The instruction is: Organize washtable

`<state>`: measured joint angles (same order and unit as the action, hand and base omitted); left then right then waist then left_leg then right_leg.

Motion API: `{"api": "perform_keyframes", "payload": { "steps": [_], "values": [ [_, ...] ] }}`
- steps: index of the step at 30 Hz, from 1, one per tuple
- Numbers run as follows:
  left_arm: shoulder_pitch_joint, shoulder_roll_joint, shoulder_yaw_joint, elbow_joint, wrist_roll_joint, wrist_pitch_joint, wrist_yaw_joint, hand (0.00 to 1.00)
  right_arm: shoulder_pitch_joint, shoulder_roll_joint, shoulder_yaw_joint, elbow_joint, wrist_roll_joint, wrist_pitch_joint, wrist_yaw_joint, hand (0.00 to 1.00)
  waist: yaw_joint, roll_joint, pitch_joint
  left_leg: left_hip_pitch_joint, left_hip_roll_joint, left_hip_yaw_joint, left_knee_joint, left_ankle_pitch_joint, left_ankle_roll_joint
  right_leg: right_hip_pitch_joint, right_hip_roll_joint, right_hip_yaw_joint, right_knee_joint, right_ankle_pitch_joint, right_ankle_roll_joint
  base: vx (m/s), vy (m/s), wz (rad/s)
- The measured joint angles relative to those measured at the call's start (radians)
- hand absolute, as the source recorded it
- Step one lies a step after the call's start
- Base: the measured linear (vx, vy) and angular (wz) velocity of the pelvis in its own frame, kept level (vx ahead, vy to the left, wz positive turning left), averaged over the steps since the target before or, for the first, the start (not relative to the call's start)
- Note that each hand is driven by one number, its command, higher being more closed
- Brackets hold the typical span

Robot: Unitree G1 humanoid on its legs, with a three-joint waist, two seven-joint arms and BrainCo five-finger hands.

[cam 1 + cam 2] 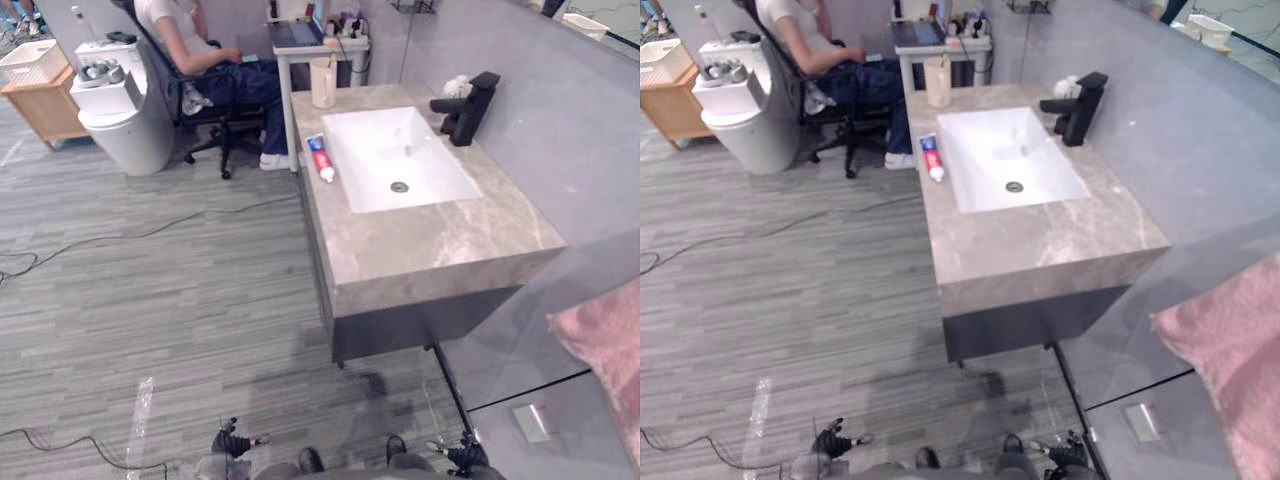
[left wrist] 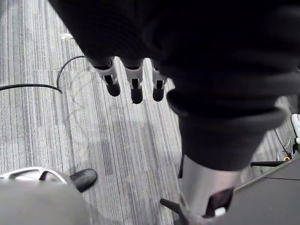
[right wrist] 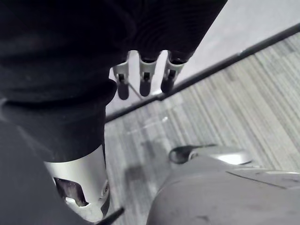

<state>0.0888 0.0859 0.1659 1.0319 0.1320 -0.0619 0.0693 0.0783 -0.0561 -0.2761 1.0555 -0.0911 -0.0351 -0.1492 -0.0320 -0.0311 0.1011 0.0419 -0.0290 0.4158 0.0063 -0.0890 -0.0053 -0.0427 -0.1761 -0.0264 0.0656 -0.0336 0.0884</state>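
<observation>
Your left hand [image 2: 135, 88] and right hand [image 3: 144, 80] hang slack-fingered and empty, so nothing looks begun: step closer and reach for the toothpaste tube [image 1: 320, 158] left of the sink [image 1: 385, 150], upper centre.

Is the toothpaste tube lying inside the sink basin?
No, the toothpaste tube lies on the countertop beside the basin, at its left edge.

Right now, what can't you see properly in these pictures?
Tall beige cup: its contents are too small, both eye views.
White lump: partly hidden behind the black square tap, left eye view.
Pink fluffy cloth: cut off by the right edge.
Seated person: cut off by the top edge.
</observation>
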Motion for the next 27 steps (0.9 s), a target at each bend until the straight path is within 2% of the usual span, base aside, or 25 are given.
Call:
{"api": "perform_keyframes", "payload": {
  "steps": [1, 4, 8, 15, 18, 22, 24, 25, 26, 27],
  "values": [
    [0.000, 0.004, -0.003, 0.001, 0.000, 0.000, 0.000, 0.00, 0.000, -0.001, -0.001, 0.000, 0.000, 0.000, 0.000, 0.00, 0.000, 0.003, -0.001, 0.017, -0.001, -0.003, -0.025, 0.015, 0.004, 0.012, 0.005, -0.004, -0.004, 0.009, 0.014, 0.16, -0.043, -0.02],
    [-0.002, -0.008, -0.010, 0.006, 0.012, 0.000, -0.003, 0.00, 0.004, -0.006, -0.002, 0.001, 0.000, 0.000, 0.000, 0.00, -0.001, 0.017, -0.009, 0.050, 0.009, -0.008, -0.067, 0.051, 0.029, 0.033, 0.029, -0.021, -0.015, 0.016, 0.018, 0.22, -0.065, -0.03],
    [-0.003, -0.010, -0.011, 0.019, 0.019, 0.000, -0.002, 0.00, 0.006, -0.005, -0.001, 0.003, -0.002, -0.001, 0.000, 0.00, -0.003, 0.022, -0.014, 0.091, 0.030, -0.033, -0.066, 0.051, 0.028, 0.082, 0.052, -0.056, -0.015, 0.022, 0.009, 0.20, -0.082, 0.11],
    [-0.009, -0.014, -0.017, 0.027, 0.020, 0.001, -0.002, 0.00, -0.002, -0.010, 0.000, 0.019, -0.003, -0.005, -0.001, 0.00, 0.002, 0.027, -0.020, 0.094, 0.039, -0.057, -0.055, 0.043, 0.016, 0.094, 0.047, -0.069, -0.014, 0.022, 0.009, 0.08, -0.052, 0.06],
    [-0.030, -0.011, -0.057, 0.035, 0.019, 0.002, -0.002, 0.00, -0.005, -0.013, 0.001, 0.019, -0.009, -0.005, -0.001, 0.00, -0.002, 0.028, -0.014, 0.032, 0.038, -0.103, -0.005, 0.043, 0.016, 0.066, 0.031, -0.128, 0.021, 0.018, 0.007, -0.02, -0.064, 0.55],
    [-0.064, -0.003, -0.099, -0.012, 0.013, -0.002, 0.002, 0.00, -0.048, -0.020, 0.003, 0.020, -0.017, -0.003, -0.004, 0.00, 0.007, 0.030, 0.009, -0.146, 0.033, -0.175, 0.136, 0.045, 0.014, -0.050, -0.011, -0.235, 0.167, -0.043, -0.012, -0.12, -0.069, 0.85],
    [-0.071, -0.004, -0.122, -0.046, -0.005, -0.005, 0.006, 0.00, -0.083, -0.028, 0.002, 0.019, -0.017, -0.003, -0.004, 0.00, 0.017, 0.048, 0.030, -0.225, 0.049, -0.181, 0.219, 0.045, 0.013, -0.115, -0.020, -0.267, 0.271, -0.064, -0.031, -0.19, -0.072, 0.81],
    [-0.073, -0.016, -0.130, -0.049, -0.007, -0.010, 0.008, 0.00, -0.098, -0.036, 0.000, 0.006, -0.016, -0.005, -0.005, 0.00, 0.019, 0.082, 0.049, -0.245, 0.071, -0.216, 0.223, 0.053, 0.000, -0.143, 0.024, -0.263, 0.263, -0.109, -0.048, -0.20, -0.098, 0.95],
    [-0.075, 0.011, -0.127, -0.049, -0.008, -0.013, 0.010, 0.00, -0.091, -0.019, 0.002, -0.005, -0.016, -0.009, -0.006, 0.00, 0.011, 0.044, 0.049, -0.234, 0.046, -0.227, 0.161, 0.064, -0.041, -0.129, 0.029, -0.251, 0.138, -0.034, -0.109, -0.17, -0.127, 1.06],
    [-0.085, 0.011, -0.124, -0.038, -0.008, -0.014, 0.011, 0.00, -0.094, -0.017, 0.000, -0.004, -0.016, -0.016, -0.006, 0.00, 0.008, 0.042, 0.065, -0.239, 0.075, -0.158, 0.248, 0.013, -0.020, -0.118, 0.017, -0.285, 0.145, -0.058, -0.072, -0.11, -0.116, 0.98]
  ]
}}
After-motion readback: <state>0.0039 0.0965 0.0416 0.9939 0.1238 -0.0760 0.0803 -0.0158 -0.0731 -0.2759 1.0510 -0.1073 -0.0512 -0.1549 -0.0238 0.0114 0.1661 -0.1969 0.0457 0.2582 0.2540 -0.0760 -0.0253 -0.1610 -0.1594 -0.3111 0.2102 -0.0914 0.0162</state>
